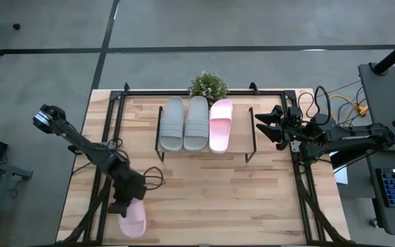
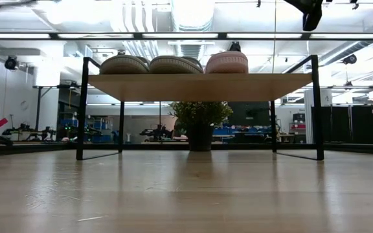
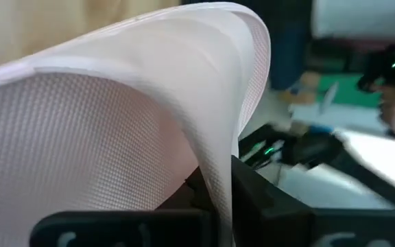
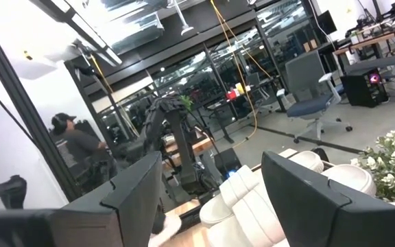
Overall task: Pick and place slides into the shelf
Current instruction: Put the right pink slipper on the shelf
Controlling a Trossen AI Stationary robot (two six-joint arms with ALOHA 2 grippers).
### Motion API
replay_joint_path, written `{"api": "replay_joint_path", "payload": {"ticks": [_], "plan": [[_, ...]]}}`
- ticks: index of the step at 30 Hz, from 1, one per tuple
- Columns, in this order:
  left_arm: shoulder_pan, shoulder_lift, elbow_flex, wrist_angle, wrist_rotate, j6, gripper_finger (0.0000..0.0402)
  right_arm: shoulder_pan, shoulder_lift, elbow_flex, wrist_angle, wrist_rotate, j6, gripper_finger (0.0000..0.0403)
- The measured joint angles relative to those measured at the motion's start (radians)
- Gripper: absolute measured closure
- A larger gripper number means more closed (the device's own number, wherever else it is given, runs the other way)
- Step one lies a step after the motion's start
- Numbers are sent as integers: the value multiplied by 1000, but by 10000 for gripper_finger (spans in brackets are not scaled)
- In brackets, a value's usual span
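The shelf (image 2: 199, 87) stands at the table's far middle. On its plank lie two grey-green slides (image 1: 172, 124) (image 1: 196, 123) and one pale pink slide (image 1: 220, 125), side by side. A second pink slide (image 1: 133, 221) is at the table's near left, with my left gripper (image 1: 123, 204) shut on it. This slide fills the left wrist view (image 3: 115, 116). My right gripper (image 1: 260, 125) hangs open and raised just right of the shelf, with nothing between its fingers (image 4: 218, 206). My left gripper pinches a thin curved edge of the pink slide (image 3: 218, 195) between its two dark fingers (image 3: 259, 199). It comes from the far left, slanting down, at the slide's far end (image 1: 127, 209). The rest of the slide reaches toward the near edge. I cannot tell whether it is clear of the table.
A small potted plant (image 1: 208, 86) stands behind the shelf at the table's far edge. The shelf has a bare stretch of plank (image 1: 242, 130) to the right of the pink slide. Black frame rails (image 1: 108, 137) run along the table's left and right sides.
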Motion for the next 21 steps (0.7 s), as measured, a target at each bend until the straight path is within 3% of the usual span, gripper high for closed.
{"api": "replay_joint_path", "payload": {"ticks": [3, 8, 13, 21], "plan": [[0, -51, 40, 73, -66, -73, 401, 0, 0, 0, 0, 0, 2, 161], [1, -128, 94, 243, -317, -112, 401, 0, 0, 0, 0, -1, 9, 161], [3, -166, 127, 362, -609, -73, 401, 0, 0, 0, 0, -8, 22, 161], [3, -130, 126, 547, -872, 54, 401, 0, 0, 0, 1, -12, 47, 161]]}}
